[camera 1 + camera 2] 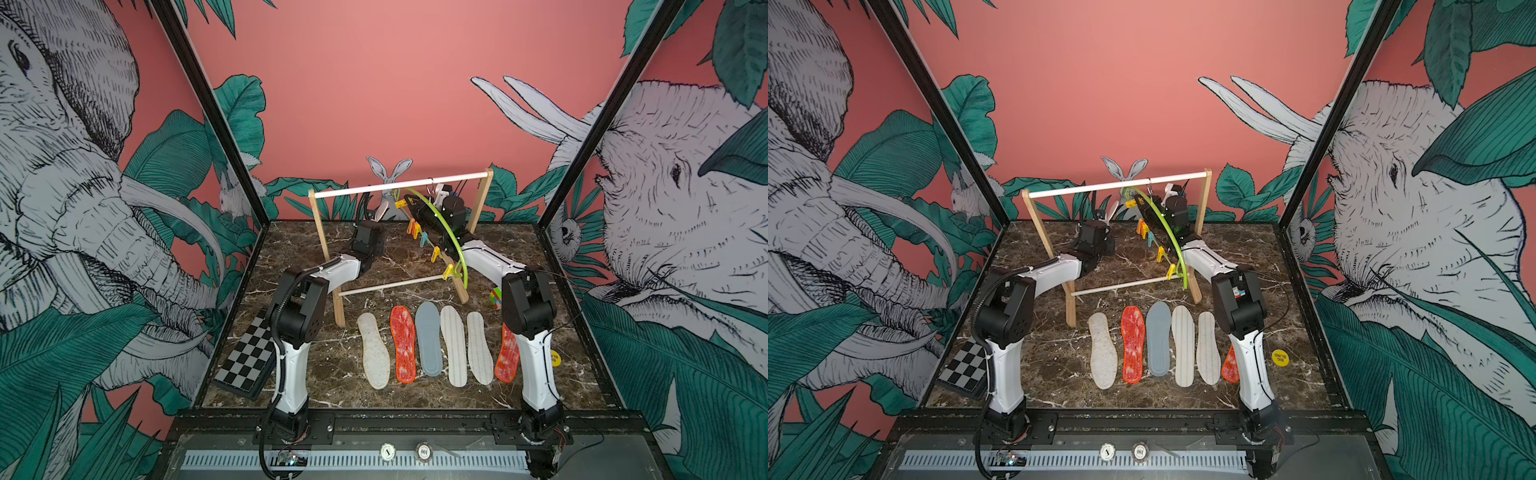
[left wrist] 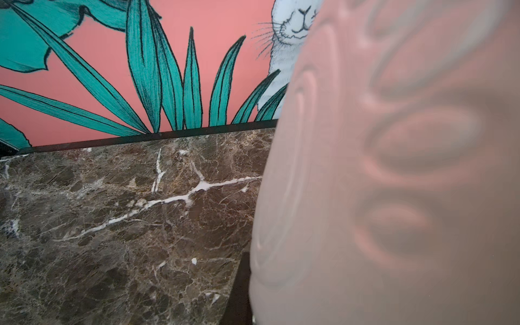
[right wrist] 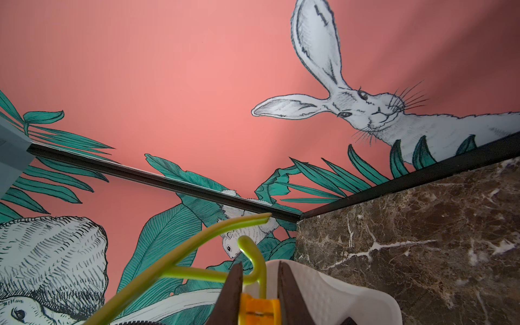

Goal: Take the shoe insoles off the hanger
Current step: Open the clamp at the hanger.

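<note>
Right wrist alone: orange peg inside right claw.

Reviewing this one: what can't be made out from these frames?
- The left gripper: only one of its fingers shows in the left wrist view, which the blurred dimpled insole half fills; in both top views its wrist hides them.
- The orange peg: cut off by the right wrist view's bottom edge, so its bite on the insole is unseen.
- One red-orange insole: mostly behind the right arm in a top view.
</note>
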